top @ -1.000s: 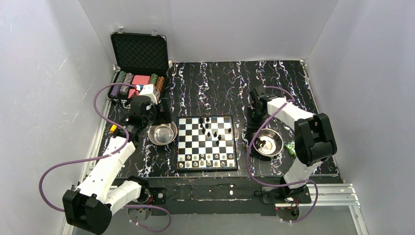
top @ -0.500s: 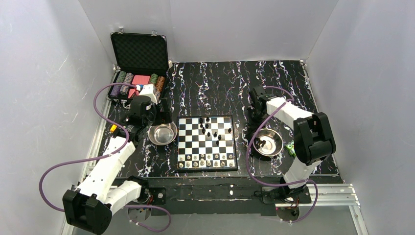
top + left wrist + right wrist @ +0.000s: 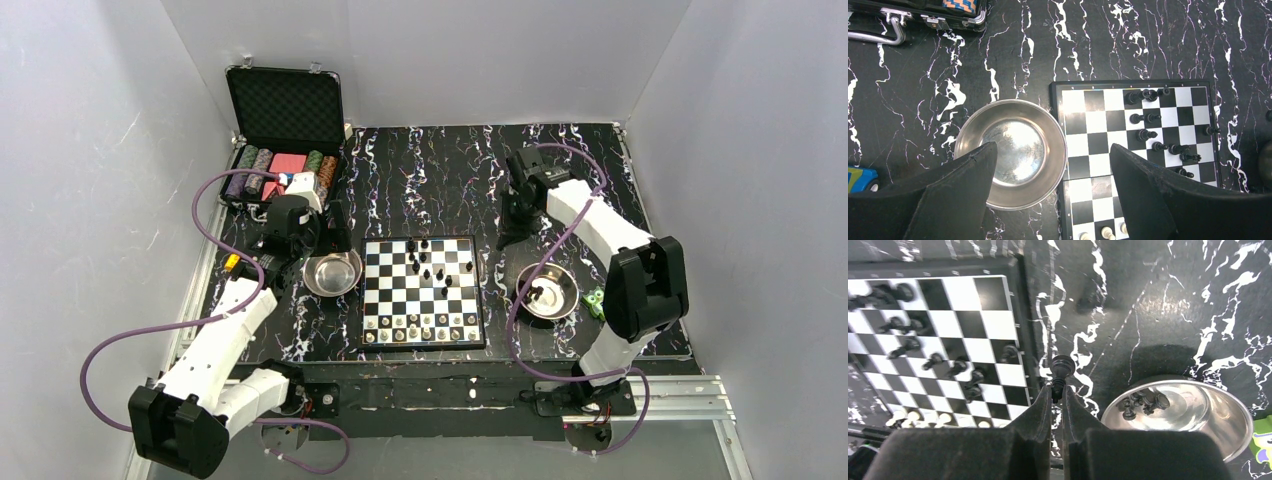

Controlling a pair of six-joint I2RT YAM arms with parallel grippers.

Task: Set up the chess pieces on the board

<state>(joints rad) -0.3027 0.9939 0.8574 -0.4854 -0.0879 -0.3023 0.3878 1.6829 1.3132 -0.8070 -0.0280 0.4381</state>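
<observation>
The board lies mid-table, with several black chess pieces scattered on its far half and a row of pale pieces along its near edge. My right gripper hangs beside the board's far right corner. In the right wrist view it is shut on a black piece, held above the table just off the board's edge. My left gripper is open and empty. In the left wrist view it spans the empty steel bowl and the board's left edge.
A second steel bowl right of the board holds several black pieces. An open black case of poker chips stands at the back left. A small green toy lies by the right bowl. A blue-and-yellow object lies left of the empty bowl.
My right gripper has risen from over the right bowl and moved toward the back of the table with a black piece in it. The left arm has not moved.
</observation>
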